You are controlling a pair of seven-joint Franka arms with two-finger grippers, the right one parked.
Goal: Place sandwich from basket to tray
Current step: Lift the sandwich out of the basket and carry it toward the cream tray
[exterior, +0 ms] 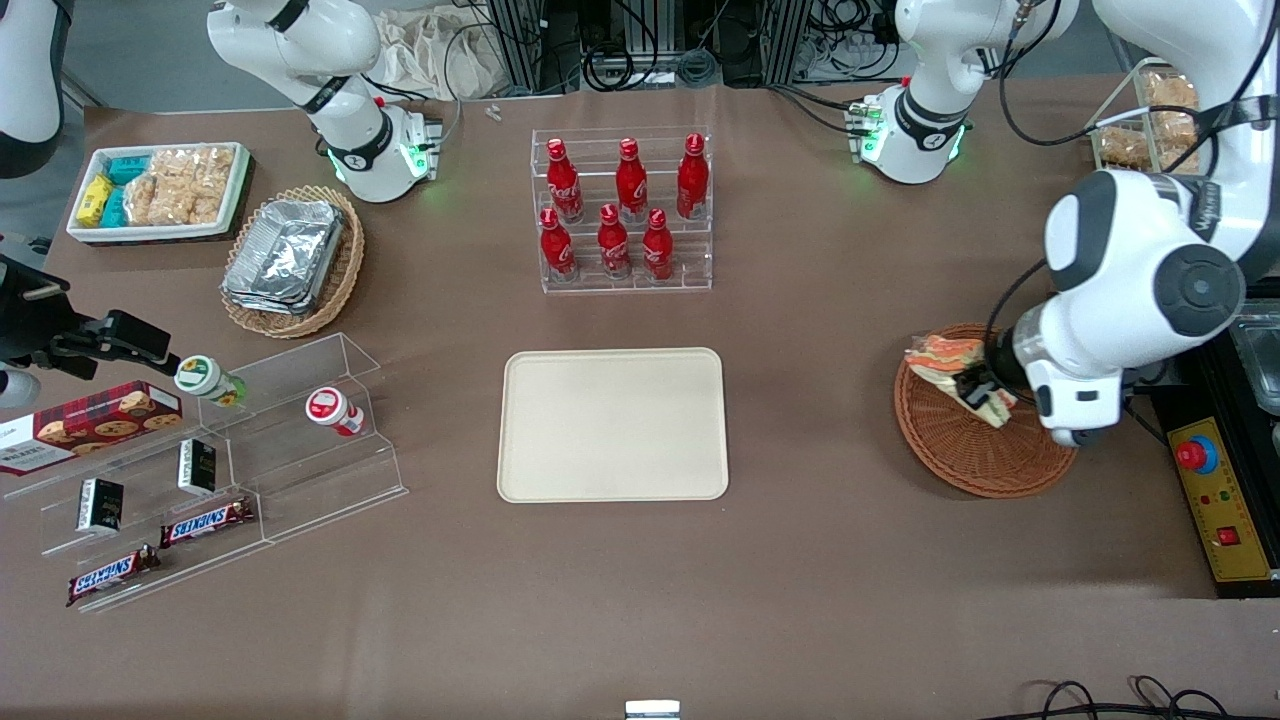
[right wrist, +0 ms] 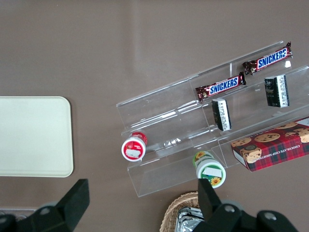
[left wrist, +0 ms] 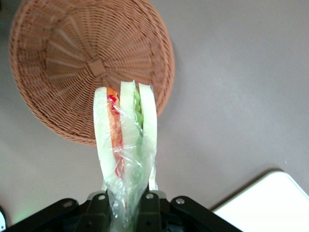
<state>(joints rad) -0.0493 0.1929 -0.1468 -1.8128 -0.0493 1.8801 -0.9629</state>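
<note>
The gripper (exterior: 978, 387) hangs above the basket (exterior: 975, 455) at the working arm's end of the table, its two fingers pinched tight on the sandwich (exterior: 958, 374), which sits between them and sticks out from the tips, lifted clear of the wicker. From the wrist camera the sandwich (left wrist: 126, 145) shows edge-on in a clear plastic wrap: three strips of white bread with orange and a spot of red in one gap and green in the other, and the wrap's bunched end is caught between the dark fingers (left wrist: 99, 209). Below it the basket (left wrist: 72, 53) is bare inside, a round reddish-brown weave with a small square knot at its middle. A pale corner of the tray (left wrist: 270, 203) shows in that same view, apart from the basket with brown tabletop between them. In the front view the tray (exterior: 612, 424) lies flat in the middle of the table, nothing on it, well apart from the basket. Farther from the front camera than the tray stands a clear stepped rack of six red bottles (exterior: 620, 208)
</note>
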